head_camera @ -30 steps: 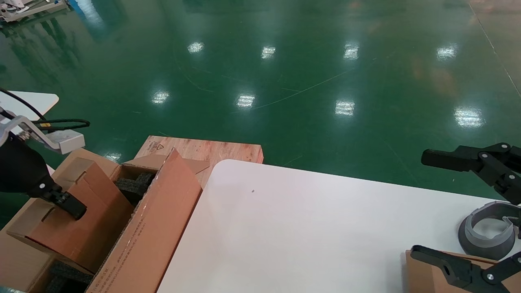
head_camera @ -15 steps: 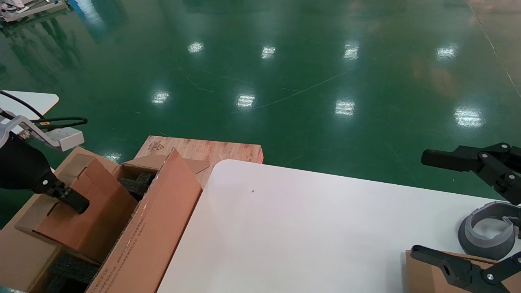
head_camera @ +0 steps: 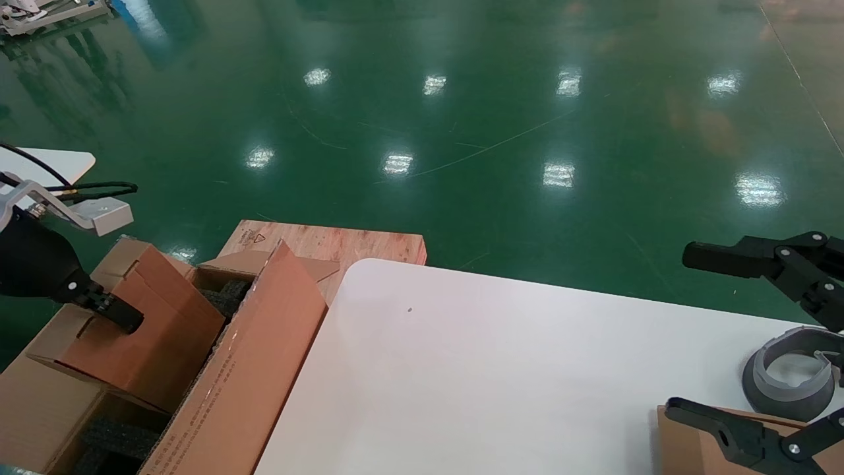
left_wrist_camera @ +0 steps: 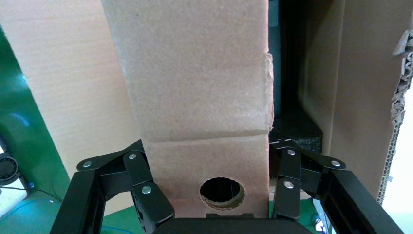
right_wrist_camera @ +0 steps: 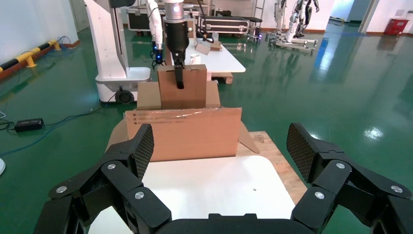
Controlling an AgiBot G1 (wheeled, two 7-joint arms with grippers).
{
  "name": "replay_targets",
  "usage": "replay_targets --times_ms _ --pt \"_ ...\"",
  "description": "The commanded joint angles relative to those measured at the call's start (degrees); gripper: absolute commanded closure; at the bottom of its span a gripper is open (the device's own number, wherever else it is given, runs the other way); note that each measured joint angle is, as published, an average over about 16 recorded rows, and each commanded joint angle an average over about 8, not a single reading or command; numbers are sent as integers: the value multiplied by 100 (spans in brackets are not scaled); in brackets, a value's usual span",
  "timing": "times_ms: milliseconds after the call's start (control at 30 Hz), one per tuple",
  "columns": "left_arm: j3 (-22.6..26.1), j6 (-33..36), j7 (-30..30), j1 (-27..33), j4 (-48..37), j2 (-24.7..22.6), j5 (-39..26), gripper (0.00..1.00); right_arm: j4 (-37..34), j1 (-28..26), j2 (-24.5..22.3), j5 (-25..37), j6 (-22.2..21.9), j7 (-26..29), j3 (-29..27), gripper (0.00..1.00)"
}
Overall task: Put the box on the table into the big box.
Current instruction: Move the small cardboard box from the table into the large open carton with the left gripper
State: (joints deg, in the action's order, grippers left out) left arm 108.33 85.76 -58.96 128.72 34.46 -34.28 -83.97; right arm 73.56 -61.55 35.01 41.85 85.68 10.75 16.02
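Hovering box (head_camera: 132, 336), big box (head_camera: 244, 389) rim

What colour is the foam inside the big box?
Black foam, clearest in the head view.

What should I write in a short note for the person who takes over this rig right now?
Left hand: shut on the box, holding it above the big box, over the black foam inside.
Right hand: open and idle over the table, beside a grey ring and another cardboard box.
Done: the box is off the table and over the big box.
Left: lower the box between the flaps, open the left hand, pull the arm clear.
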Motion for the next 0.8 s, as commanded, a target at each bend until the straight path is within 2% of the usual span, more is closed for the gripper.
replay_targets --times_ms 33,800 --pt "0 -13 29 -39 -26 -6 15 100 0 0 0 0 0 0 0 0" --pt "144 -190 384 -337 -563 -318 -39 100 0 0 0 0 0 0 0 0"
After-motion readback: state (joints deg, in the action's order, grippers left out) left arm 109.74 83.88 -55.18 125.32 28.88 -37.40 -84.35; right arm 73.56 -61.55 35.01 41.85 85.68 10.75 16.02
